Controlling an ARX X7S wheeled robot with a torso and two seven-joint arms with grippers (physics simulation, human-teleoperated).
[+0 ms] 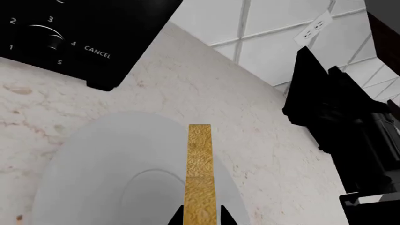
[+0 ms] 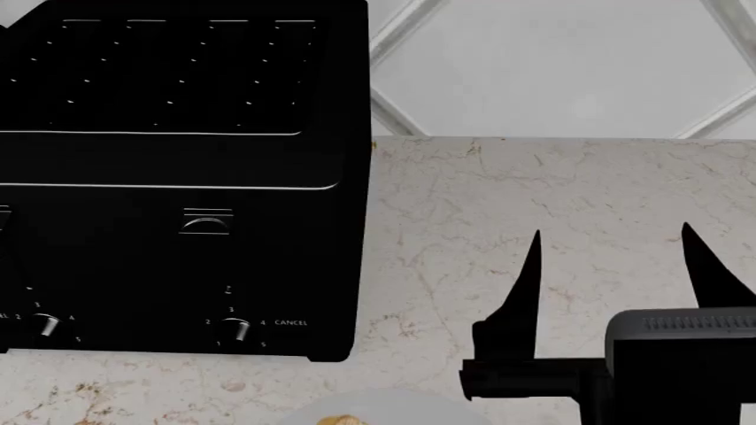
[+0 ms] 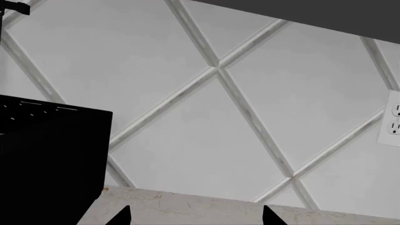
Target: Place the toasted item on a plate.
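Observation:
In the left wrist view my left gripper (image 1: 201,219) is shut on the toasted item (image 1: 199,168), a slice of bread seen edge-on with a golden crust, held over the grey-white plate (image 1: 100,168). I cannot tell whether the slice touches the plate. At the bottom edge of the head view only a sliver of the plate (image 2: 390,403) and the toasted item (image 2: 335,421) shows. My right gripper (image 2: 614,266) is open to the right of the black toaster (image 2: 177,177), above the counter, holding nothing; its fingertips (image 3: 122,216) face the tiled wall.
The black toaster (image 1: 81,33) with dials and a CANCEL label stands just beyond the plate. The right arm's black body (image 1: 344,126) is beside the plate. A marble counter (image 2: 567,195) meets a diamond-tiled wall with an outlet (image 3: 392,119).

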